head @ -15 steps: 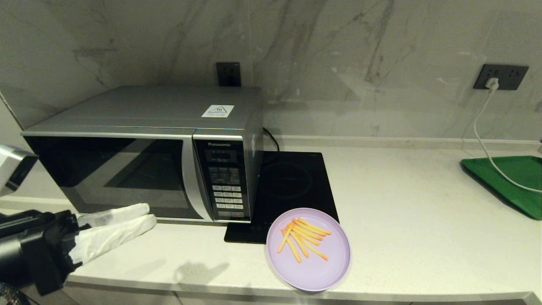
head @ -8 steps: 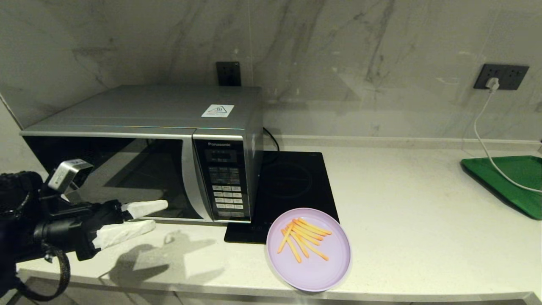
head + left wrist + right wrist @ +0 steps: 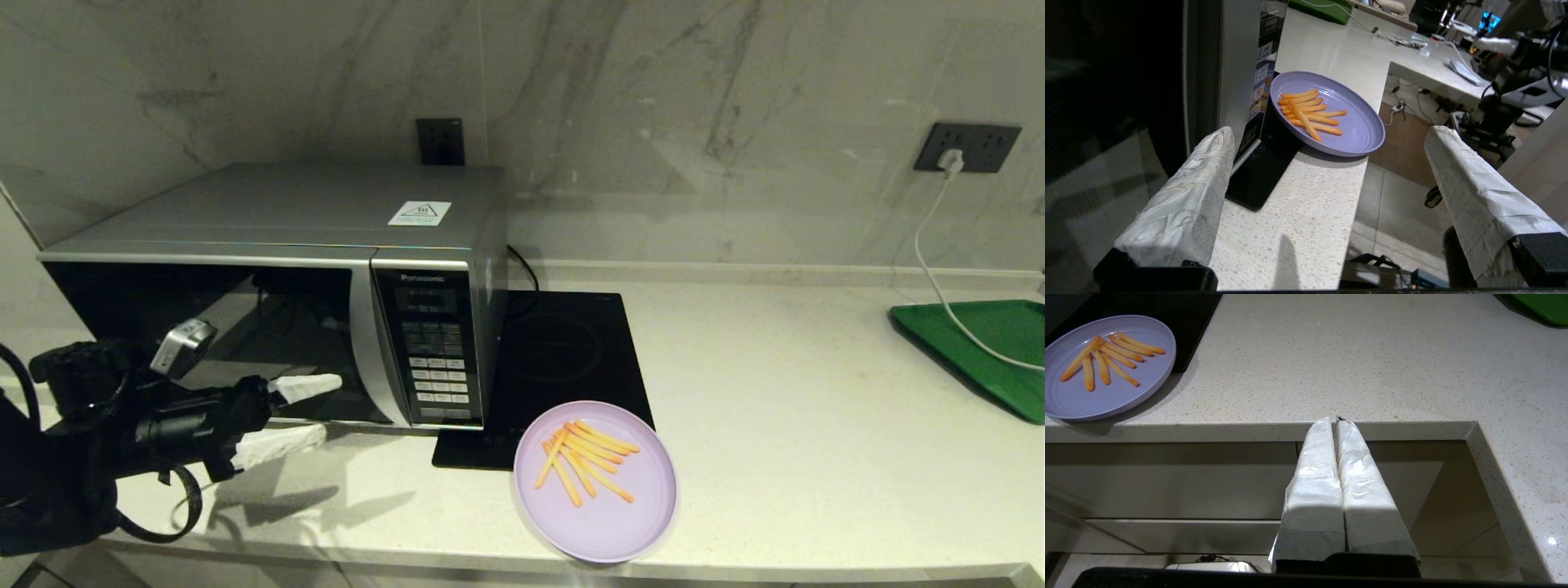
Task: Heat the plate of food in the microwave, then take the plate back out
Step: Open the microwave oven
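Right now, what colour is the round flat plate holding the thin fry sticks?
Pale lilac: the round flat plate shows best in the left wrist view.

1. Premises: a kitchen, fitted out as a robot test area.
2. Pale speckled stone countertop (image 3: 775, 425) runs the full width, backed by a grey-veined marble-look wall (image 3: 653, 98).
3. Silver Panasonic microwave (image 3: 326, 237) stands at 9 o'clock; a flat black induction hob (image 3: 563, 351) lies just beside it, toward centre.
4. Lilac plate of food (image 3: 594, 482) sits at 6 o'clock, near the counter edge.
5. Green tray (image 3: 980, 351) at 3 o'clock; wall socket (image 3: 967, 147) with white cable (image 3: 922, 253) at 2 o'clock.
6. Left wrist view shows further benches with equipment (image 3: 1515, 77) beyond the counter end.
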